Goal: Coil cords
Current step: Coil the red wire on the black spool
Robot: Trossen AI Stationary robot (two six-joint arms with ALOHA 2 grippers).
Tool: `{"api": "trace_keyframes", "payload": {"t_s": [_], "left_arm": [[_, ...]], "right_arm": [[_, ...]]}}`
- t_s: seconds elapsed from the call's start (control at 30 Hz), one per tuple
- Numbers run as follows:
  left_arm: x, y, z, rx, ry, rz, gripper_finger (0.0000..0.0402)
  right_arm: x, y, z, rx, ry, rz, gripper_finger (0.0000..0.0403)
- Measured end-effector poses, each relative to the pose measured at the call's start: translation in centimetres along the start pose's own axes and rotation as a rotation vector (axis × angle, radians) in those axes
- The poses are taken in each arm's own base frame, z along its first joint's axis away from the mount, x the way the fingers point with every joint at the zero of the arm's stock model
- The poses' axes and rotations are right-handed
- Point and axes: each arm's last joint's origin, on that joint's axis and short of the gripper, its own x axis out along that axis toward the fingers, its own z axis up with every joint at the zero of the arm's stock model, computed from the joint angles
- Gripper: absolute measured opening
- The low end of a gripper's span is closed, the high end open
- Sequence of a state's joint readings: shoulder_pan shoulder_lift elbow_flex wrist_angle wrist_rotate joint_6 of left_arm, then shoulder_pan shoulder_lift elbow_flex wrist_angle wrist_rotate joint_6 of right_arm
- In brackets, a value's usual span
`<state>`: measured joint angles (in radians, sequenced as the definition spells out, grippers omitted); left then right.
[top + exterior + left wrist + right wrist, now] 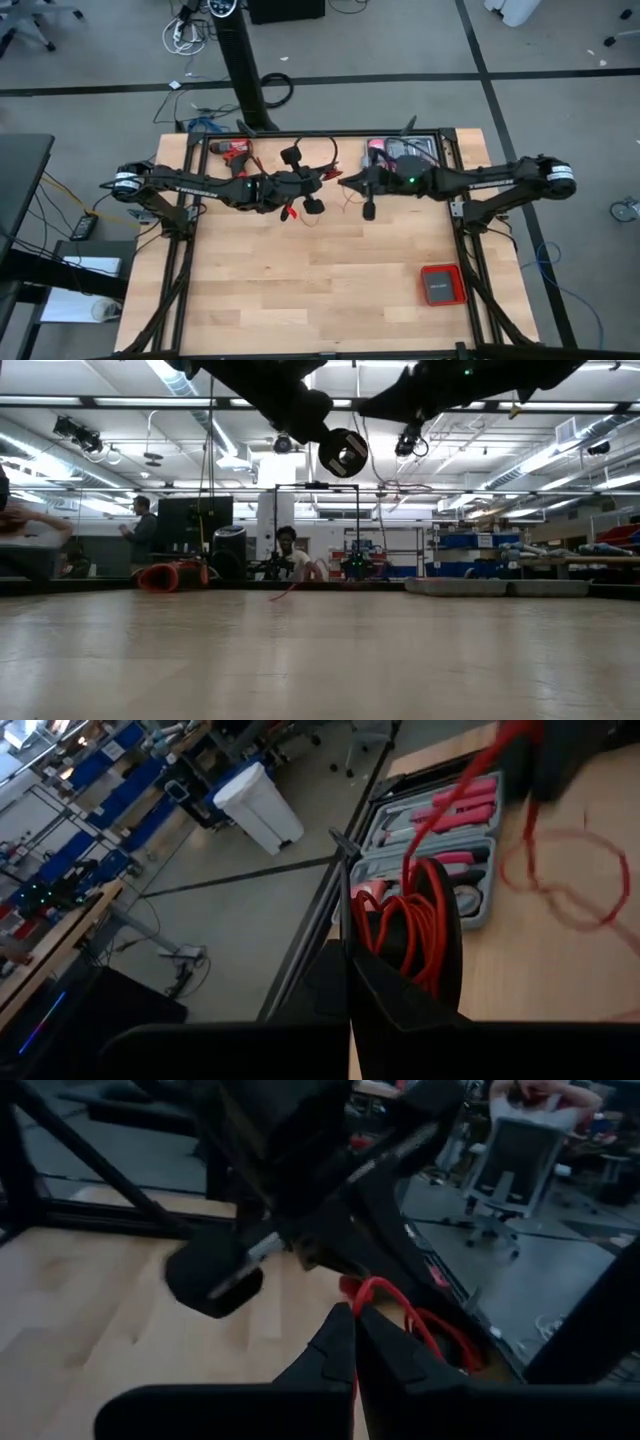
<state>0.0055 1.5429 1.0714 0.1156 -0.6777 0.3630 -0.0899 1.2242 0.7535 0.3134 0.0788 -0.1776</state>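
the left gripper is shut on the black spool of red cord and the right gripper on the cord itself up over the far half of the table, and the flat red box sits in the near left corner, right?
Not quite: the flat red box sits toward the near right corner, as the high view shows. The rest stands: the left gripper is shut on the black spool of red cord and the right gripper on the cord itself over the far half of the table.
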Motion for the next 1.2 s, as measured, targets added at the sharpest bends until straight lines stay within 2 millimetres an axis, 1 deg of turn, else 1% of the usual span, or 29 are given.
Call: {"api": "trace_keyframes", "payload": {"t_s": [0.13,0.3,0.5,0.67,0.83,0.9,1.0,1.07,1.2], "left_arm": [[0.0,0.1,0.1,-0.054,-0.009,0.02,0.0],[0.0,0.3,0.6,-0.171,-0.053,0.038,0.0],[-0.2,0.7,1.6,-0.332,-0.148,0.04,0.0],[-0.3,0.9,2.3,-0.43,-0.227,0.004,0.0],[-0.3,1.0,2.5,-0.467,-0.251,-0.017,0.0],[-0.4,1.0,2.6,-0.477,-0.26,-0.025,0.0],[-0.4,1.0,2.6,-0.48,-0.267,-0.032,0.0],[-0.5,1.1,2.7,-0.48,-0.269,-0.04,0.0],[-1.1,1.6,3.1,-0.491,-0.298,-0.053,0.0]], "right_arm": [[1.7,0.7,0.1,-0.002,-0.015,-0.024,0.0],[3.5,1.5,-0.7,-0.015,0.014,-0.045,0.0],[4.4,2.1,-1.1,-0.036,0.011,-0.11,0.0],[4.3,2.1,-1.2,-0.069,0.03,-0.165,0.0006],[3.9,2.3,-1.2,-0.088,0.067,-0.156,0.0025],[3.9,2.3,-1.7,-0.094,0.111,-0.153,0.0031],[3.9,2.3,-2.0,-0.097,0.129,-0.149,0.0038],[3.4,2.5,-2.7,-0.105,0.133,-0.138,0.0039],[2.3,2.6,-4.4,-0.09,0.082,-0.142,0.0035]]}}
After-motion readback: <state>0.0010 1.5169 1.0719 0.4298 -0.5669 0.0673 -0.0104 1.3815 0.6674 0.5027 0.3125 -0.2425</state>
